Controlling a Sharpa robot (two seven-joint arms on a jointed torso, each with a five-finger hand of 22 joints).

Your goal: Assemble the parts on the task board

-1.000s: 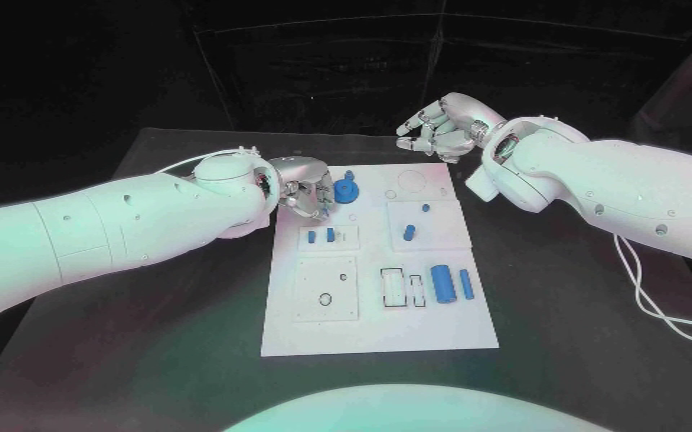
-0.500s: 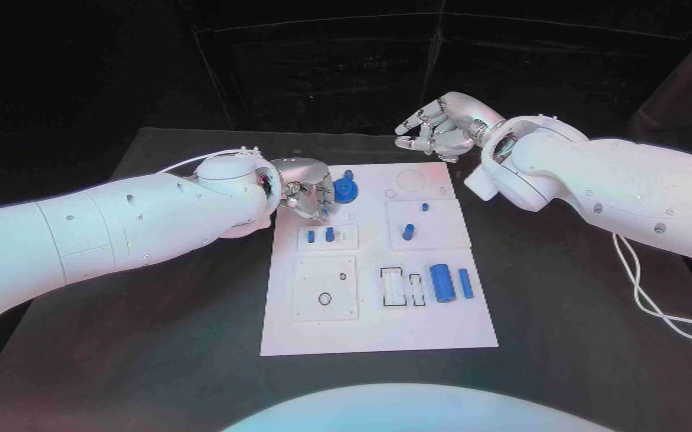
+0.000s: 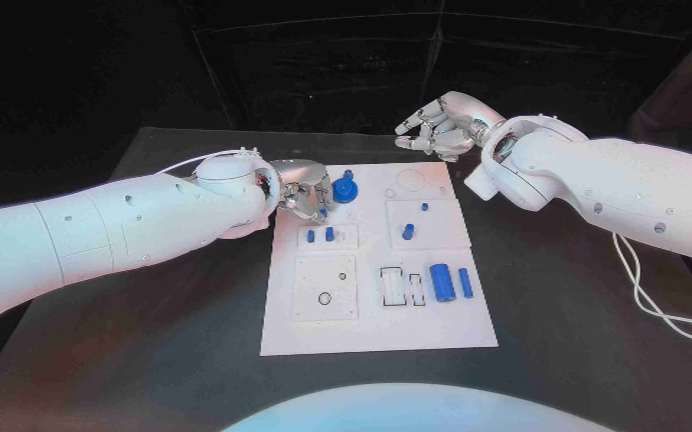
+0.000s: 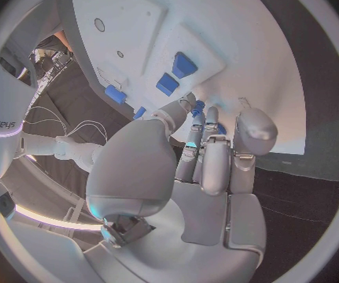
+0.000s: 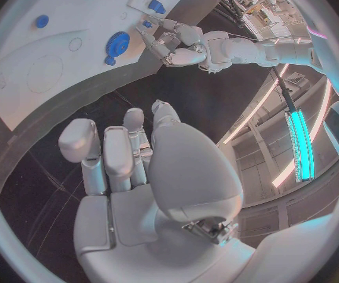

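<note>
Working my left hand (image 3: 299, 195) at task board (image 3: 378, 312) corner beside blue gear (image 3: 345, 189); fingers bunched, contents indiscernible. Advise slow, vertical seating. Right hand (image 3: 444, 127) hovers, fingers curled, empty.

One task board (image 3: 378, 302), two hands, and perhaps eight blue parts (image 3: 443, 283).

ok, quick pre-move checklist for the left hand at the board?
1. Left hand over the board's far left corner, beside the gear: ok.
2. Part held in the left fingertips: cannot tell, fingers curled, tips close to the small blue pegs.
3. Right hand off the board, beyond its far edge, holding nothing: ok.
4. Large cylinder lying at the board's near right, out of the way: ok.
5. Board square on the table: ok.
</note>
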